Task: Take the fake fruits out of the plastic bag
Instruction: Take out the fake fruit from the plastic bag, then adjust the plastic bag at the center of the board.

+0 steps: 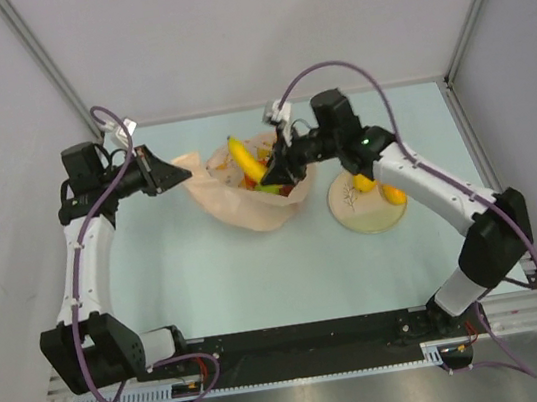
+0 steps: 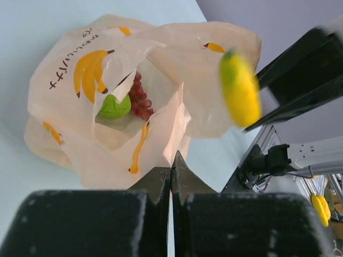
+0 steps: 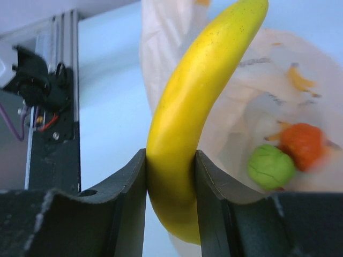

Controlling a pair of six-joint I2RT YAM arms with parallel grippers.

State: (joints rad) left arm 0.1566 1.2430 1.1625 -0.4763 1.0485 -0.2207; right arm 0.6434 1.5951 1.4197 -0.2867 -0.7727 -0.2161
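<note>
The peach plastic bag [image 1: 250, 209] lies open at the table's middle. My right gripper [image 1: 279, 171] is shut on the yellow banana [image 1: 245, 157], which sticks up above the bag mouth; the right wrist view shows the banana [image 3: 198, 96] pinched between both fingers of the gripper [image 3: 170, 182]. A green apple [image 3: 270, 167] and an orange fruit [image 3: 302, 144] lie inside the bag [image 3: 257, 91]. In the left wrist view the apple [image 2: 113, 107] sits beside dark red grapes [image 2: 140, 99]. My left gripper [image 1: 183, 172] is shut, pinching the bag's left edge [image 2: 174, 144].
A round cream plate [image 1: 352, 217] stands right of the bag, partly under the right arm, with a yellow fruit [image 1: 392, 194] on it. Grey walls and metal posts close the back and sides. The arm bases sit along the near rail.
</note>
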